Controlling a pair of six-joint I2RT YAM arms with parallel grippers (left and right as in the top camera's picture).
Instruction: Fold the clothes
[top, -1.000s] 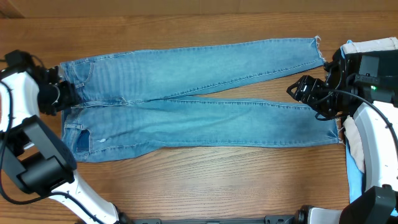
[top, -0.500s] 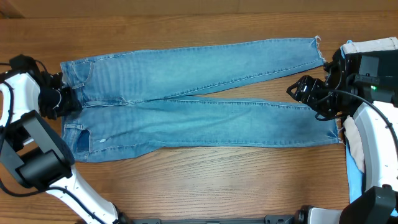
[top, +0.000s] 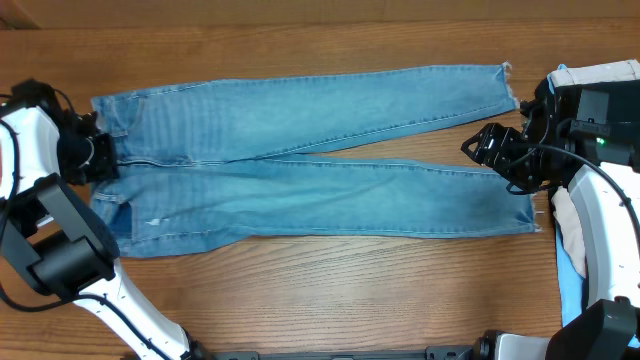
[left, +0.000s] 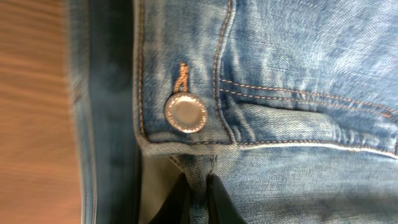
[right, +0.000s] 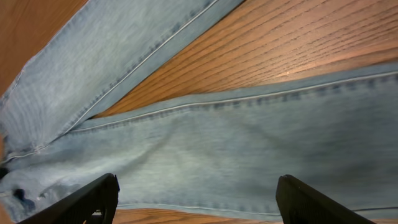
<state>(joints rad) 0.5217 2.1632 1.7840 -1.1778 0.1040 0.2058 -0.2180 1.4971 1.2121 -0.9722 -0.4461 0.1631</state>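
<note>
Wood tabletop (top: 320, 290), with a bit of pale cloth (top: 567, 215) at the right edge by the arm base.

Overhead: jeans (top: 300, 190) lie flat, waist at the left, both legs running right in a narrow V, hems frayed. Left pincer (top: 100, 158) sits at the waist, about mid-band. Right pincer (top: 482, 148) hangs over the gap between the legs, near the hems, by the near leg's upper edge. Contact not clear from here.

Handling, my read: denim is heavy for cloth, soft but with some body. It won't slide freely on wood and will likely drag and bunch. Not fragile. Waistband, seams and hems are the thick, stiff parts, so grab there. A pinch mid-panel would probably just tent one layer.

Left wrist: button (left: 186, 112) and waistband (left: 180, 62) fill the view. Pincer is closed right down, tips pinching the band edge just below the button, at the fly. Looks like a hold on the jeans, but a thin bite.

Right wrist: fingers (right: 93, 199) stand wide apart with nothing between them. Near leg (right: 249, 149) is directly below, far leg (right: 106, 68) up left, bare wood between. It holds nothing. The tips are well clear of the denim.
</note>
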